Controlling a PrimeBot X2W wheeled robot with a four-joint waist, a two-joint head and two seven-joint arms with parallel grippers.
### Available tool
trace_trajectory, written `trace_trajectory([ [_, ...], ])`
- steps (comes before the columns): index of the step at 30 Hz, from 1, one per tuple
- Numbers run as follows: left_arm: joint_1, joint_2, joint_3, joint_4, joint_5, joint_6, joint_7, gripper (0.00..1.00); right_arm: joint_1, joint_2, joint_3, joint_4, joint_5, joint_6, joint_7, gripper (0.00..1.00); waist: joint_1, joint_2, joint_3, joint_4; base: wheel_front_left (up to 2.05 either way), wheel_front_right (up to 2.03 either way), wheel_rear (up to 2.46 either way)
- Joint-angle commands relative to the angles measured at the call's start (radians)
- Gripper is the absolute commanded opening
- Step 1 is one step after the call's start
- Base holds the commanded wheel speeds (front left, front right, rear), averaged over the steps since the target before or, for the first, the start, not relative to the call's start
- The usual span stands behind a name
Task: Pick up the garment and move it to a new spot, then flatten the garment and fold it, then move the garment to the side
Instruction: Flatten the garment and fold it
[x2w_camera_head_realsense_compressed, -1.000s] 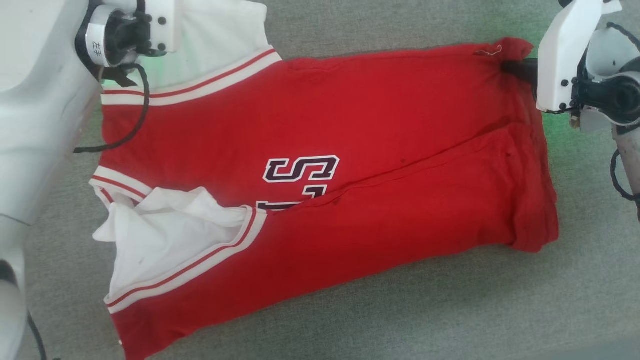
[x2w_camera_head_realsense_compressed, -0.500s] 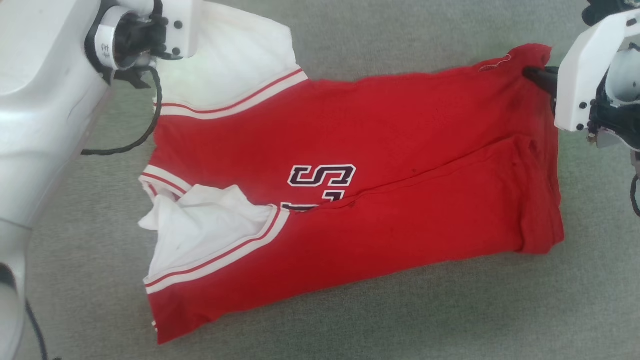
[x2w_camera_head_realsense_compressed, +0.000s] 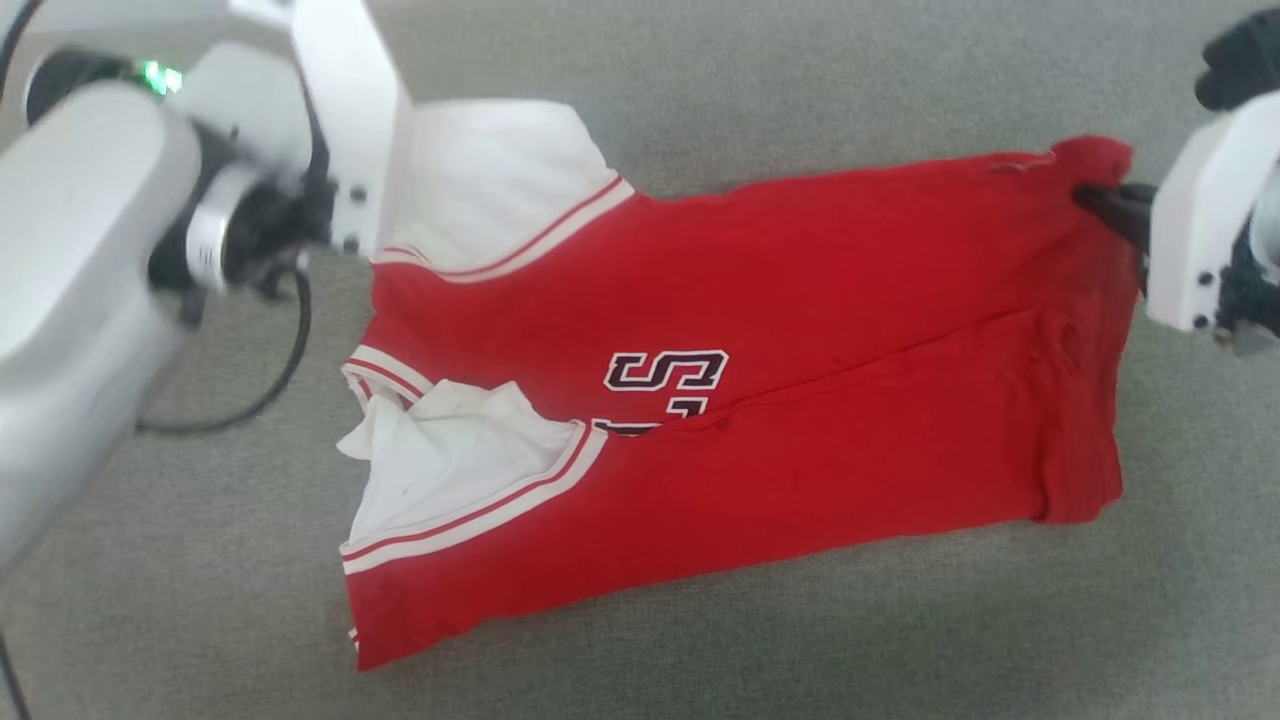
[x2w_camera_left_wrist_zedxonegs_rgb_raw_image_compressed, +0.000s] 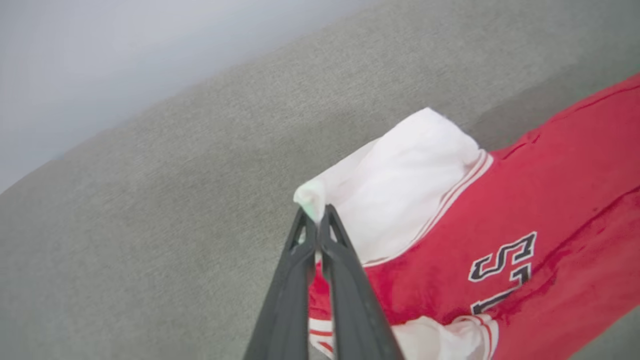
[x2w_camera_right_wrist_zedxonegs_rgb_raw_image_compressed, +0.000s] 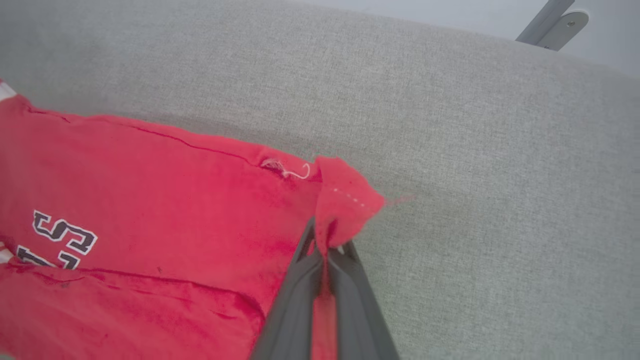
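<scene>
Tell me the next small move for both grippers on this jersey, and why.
Probably lift both pinched corners together and bring that far edge toward the robot. The left gripper is shut on the white sleeve tip, the right gripper on the red hem corner; the garment's near half already lies folded over the lettering, so the far half seems next.

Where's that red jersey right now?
In the head view the garment spreads mid-picture over the grey surface, left gripper pinching its white sleeve, right gripper pinching its far red corner.
</scene>
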Motion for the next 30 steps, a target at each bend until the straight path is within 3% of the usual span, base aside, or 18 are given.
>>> trace_trajectory([
  [1, 0.035, 0.022, -0.002, -0.050, -0.002, 0.022, 0.010, 0.00, 0.033, -0.009, -0.010, -0.022, 0.002, -0.001, 0.012, 0.00, 0.0000, 0.0000, -0.011, 0.008, 0.00, 0.00, 0.00],
  [9, 0.234, 0.184, -0.004, -0.427, -0.016, 0.206, 0.038, 0.00, 0.249, -0.049, -0.105, -0.170, 0.030, -0.001, 0.098, 0.00, 0.0000, 0.0000, -0.036, 0.027, 0.00, 0.00, 0.00],
  [10, 0.234, 0.184, -0.004, -0.427, -0.016, 0.206, 0.038, 0.00, 0.249, -0.049, -0.105, -0.170, 0.030, -0.001, 0.098, 0.00, 0.0000, 0.0000, -0.036, 0.027, 0.00, 0.00, 0.00],
  [16, 0.397, 0.247, -0.019, -0.573, -0.042, 0.315, 0.009, 0.00, 0.381, -0.015, -0.168, -0.193, 0.022, -0.001, 0.130, 0.00, 0.0000, 0.0000, -0.034, 0.028, 0.00, 0.00, 0.00],
  [19, 0.472, 0.242, -0.024, -0.566, -0.068, 0.330, -0.020, 0.00, 0.414, 0.016, -0.178, -0.177, 0.017, -0.001, 0.128, 0.00, 0.0000, 0.0000, -0.032, 0.028, 0.00, 0.00, 0.00],
  [24, 0.549, 0.208, -0.022, -0.476, -0.108, 0.284, -0.086, 0.00, 0.410, 0.061, -0.169, -0.128, 0.001, -0.001, 0.106, 0.00, 0.0000, 0.0000, -0.039, 0.028, 0.00, 0.00, 0.00],
  [25, 0.554, 0.202, -0.023, -0.455, -0.108, 0.266, -0.101, 0.16, 0.404, 0.071, -0.170, -0.120, 0.002, -0.001, 0.099, 0.24, 0.0000, 0.0000, -0.043, 0.028, 0.00, 0.00, 0.00],
  [26, 0.559, 0.194, -0.020, -0.436, -0.109, 0.252, -0.120, 0.42, 0.399, 0.077, -0.170, -0.113, -0.001, -0.001, 0.095, 0.45, 0.0000, 0.0000, -0.048, 0.029, 0.00, 0.00, 0.00],
  [27, 0.565, 0.190, -0.015, -0.421, -0.107, 0.240, -0.140, 0.93, 0.395, 0.084, -0.171, -0.106, 0.000, -0.001, 0.091, 0.69, 0.0000, 0.0000, -0.053, 0.028, 0.00, 0.00, 0.00],
  [28, 0.571, 0.188, -0.011, -0.407, -0.105, 0.228, -0.157, 1.00, 0.393, 0.088, -0.168, -0.103, 0.002, -0.001, 0.090, 1.00, 0.0000, 0.0000, -0.059, 0.028, 0.00, 0.00, 0.00],
  [30, 0.585, 0.179, 0.004, -0.391, -0.119, 0.220, -0.191, 1.00, 0.397, 0.093, -0.168, -0.105, 0.008, -0.001, 0.089, 1.00, 0.0000, 0.0000, -0.072, 0.028, 0.00, 0.00, 0.00],
])
